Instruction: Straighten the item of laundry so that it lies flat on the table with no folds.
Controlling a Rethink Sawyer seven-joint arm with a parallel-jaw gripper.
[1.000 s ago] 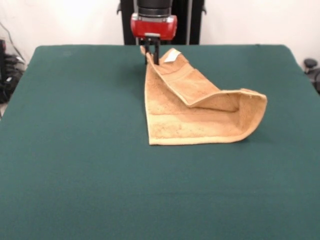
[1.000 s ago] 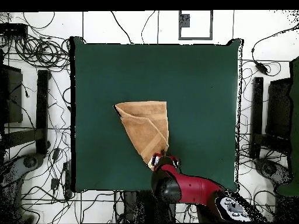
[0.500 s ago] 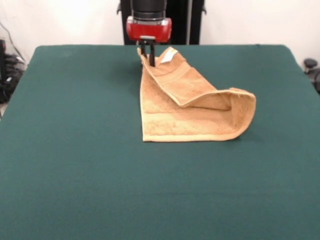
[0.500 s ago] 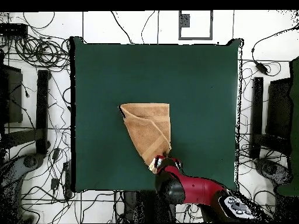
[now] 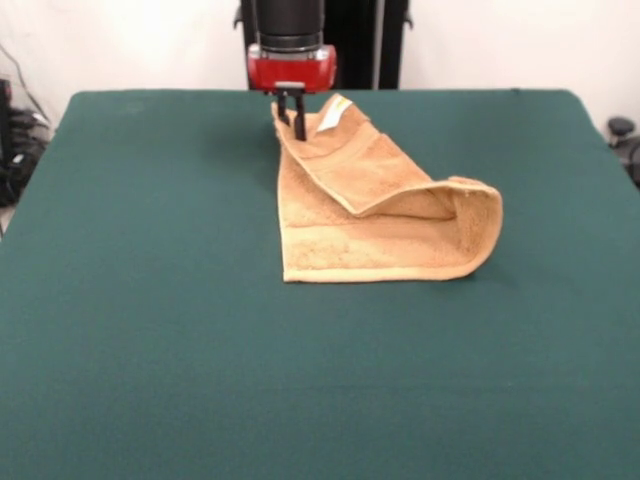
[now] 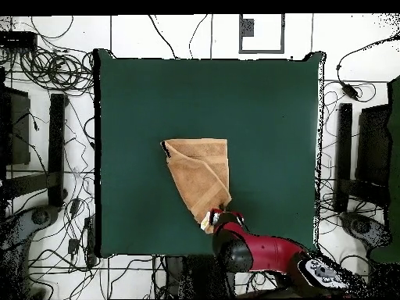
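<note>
The orange-tan towel [image 5: 375, 215] lies folded on the green table [image 5: 150, 300], with one flap doubled over and standing up at its right side. A small white tag [image 5: 337, 112] shows at its far corner. My gripper [image 5: 291, 113] is shut on that far corner and holds it just above the table near the far edge. In the overhead view the towel [image 6: 199, 173] tapers to a point under the gripper [image 6: 216, 216] near the table's bottom edge.
The robot's black pedestal [image 5: 350, 40] stands behind the table's far edge. Cables and black equipment [image 6: 47, 141] surround the table in the overhead view. The table's left edge [image 6: 97, 156] lies some way from the towel.
My gripper has pulled the towel's corner toward the robot's side and slightly left in the front view. The whole towel has slid along with it, and the standing fold has drawn in.
</note>
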